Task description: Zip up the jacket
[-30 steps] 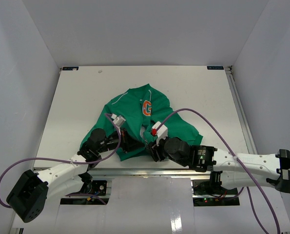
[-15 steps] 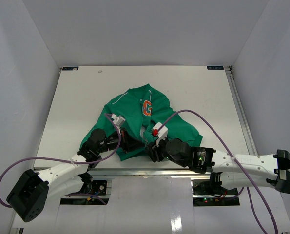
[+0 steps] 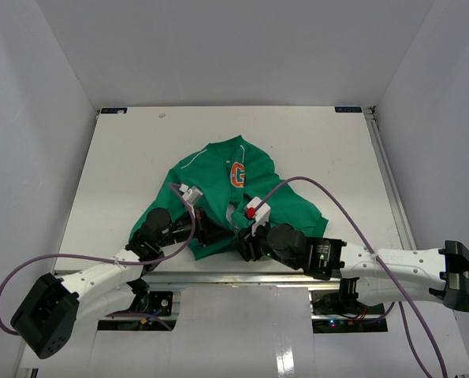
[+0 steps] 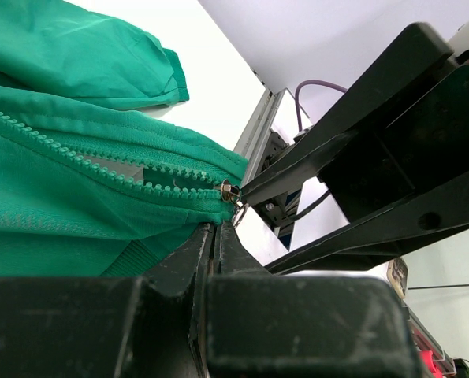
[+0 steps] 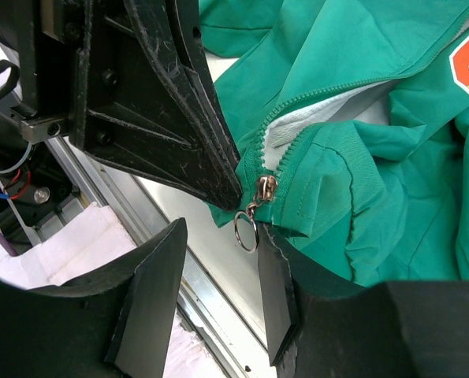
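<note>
Grey walls [image 3: 234, 47] close round a white table [image 3: 124, 157], and the green jacket [image 3: 218, 169] lies rumpled on it, its hem reaching the near edge where both grippers meet. From where I stand, the left gripper [image 4: 216, 228] has its fingers pressed together on the jacket's bottom hem, right beside the foot of the zipper. The zipper slider [image 5: 264, 189] sits just past its tip, at the very bottom of the open teeth. The right gripper [image 5: 221, 232] faces it from the other side with its fingers parted, and the small metal pull ring [image 5: 246, 229] hangs in the gap between them, touching neither. Beyond both grippers the orange G emblem [image 3: 237, 174] faces up.
</note>
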Robot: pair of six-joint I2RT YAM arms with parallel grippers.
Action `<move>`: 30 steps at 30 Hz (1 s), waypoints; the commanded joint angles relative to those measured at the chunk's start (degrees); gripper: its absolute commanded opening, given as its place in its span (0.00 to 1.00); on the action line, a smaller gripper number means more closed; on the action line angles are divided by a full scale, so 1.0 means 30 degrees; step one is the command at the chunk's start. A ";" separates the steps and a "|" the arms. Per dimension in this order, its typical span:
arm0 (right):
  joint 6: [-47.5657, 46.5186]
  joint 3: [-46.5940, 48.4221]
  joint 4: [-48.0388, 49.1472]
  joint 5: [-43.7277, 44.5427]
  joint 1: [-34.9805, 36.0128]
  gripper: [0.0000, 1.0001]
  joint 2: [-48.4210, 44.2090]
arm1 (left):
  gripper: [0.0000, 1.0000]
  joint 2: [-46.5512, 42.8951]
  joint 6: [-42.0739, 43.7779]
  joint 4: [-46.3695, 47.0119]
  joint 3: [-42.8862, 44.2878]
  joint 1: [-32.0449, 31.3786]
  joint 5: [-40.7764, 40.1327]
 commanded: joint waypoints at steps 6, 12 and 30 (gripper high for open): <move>0.0700 0.0706 0.1156 -0.0126 -0.0050 0.46 0.0720 | 0.00 -0.0543 0.0169 0.0027 0.0055 -0.0079 0.0316; 0.0789 0.0868 0.1147 -0.0135 -0.0060 0.43 0.0349 | 0.00 -0.0474 0.0258 -0.0018 0.0056 -0.0079 0.0228; 0.1146 0.1630 0.1175 0.1595 -0.0430 0.08 0.0329 | 0.00 -0.0454 0.0476 0.0217 -0.0304 -0.0079 0.0189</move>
